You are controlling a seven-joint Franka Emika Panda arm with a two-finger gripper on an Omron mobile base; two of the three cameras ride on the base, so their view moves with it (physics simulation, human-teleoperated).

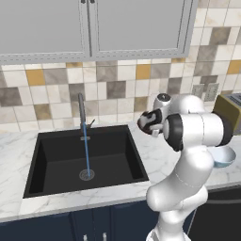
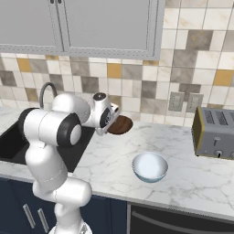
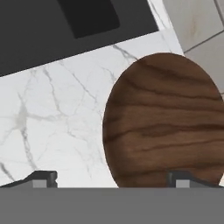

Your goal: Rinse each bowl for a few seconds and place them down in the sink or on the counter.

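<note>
Counter point(image 2: 192, 178): white marble.
Sink point(image 1: 52, 164): black basin, water running from faucet point(image 1: 81, 110).
2 bowls: white bowl point(image 2: 150, 167) on counter, near the front edge; brown bowl point(image 2: 121, 124) on counter beside sink, apparently just set down.
Gripper point(image 3: 111, 178): fingers spread wide, nothing held.
Next: likely fetch the white bowl.
</note>
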